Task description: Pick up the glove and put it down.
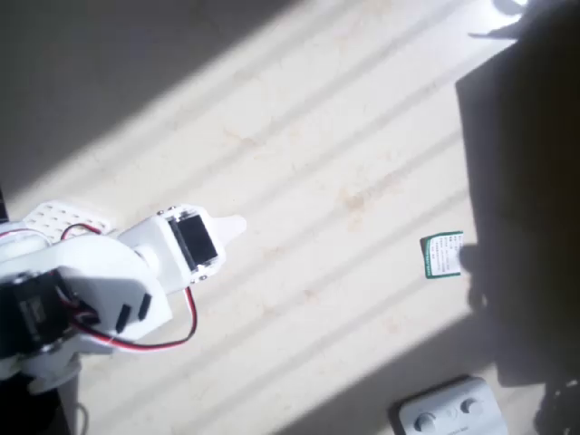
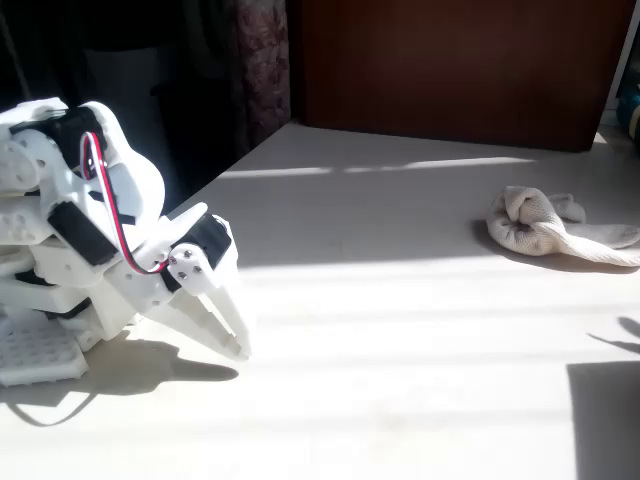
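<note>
A: Gripper [image 2: 228, 335], fixed view: where does it sit, and how do its jaws stand?

B: At the left of the table [image 2: 400, 300], folded low against the white arm [image 2: 90, 230], its fingers pointing down at the tabletop with the tips just above or touching the surface. The fingers lie close together, with little or no gap, and nothing is held between them. In the overhead view the gripper [image 1: 231, 227] shows as a pale tip past the black servo; the gap cannot be judged there.

A: And the glove?

B: Glove [image 2: 545, 228], fixed view: a crumpled cream heap on the table at the far right, well apart from the gripper, partly in shade.

A: Other items?

B: Overhead view: a small green-and-white card [image 1: 442, 255] right of centre at the edge of a dark shadow; a flat white device with round buttons [image 1: 450, 413] at the lower edge. A red wire [image 2: 110, 225] loops along the arm.
</note>
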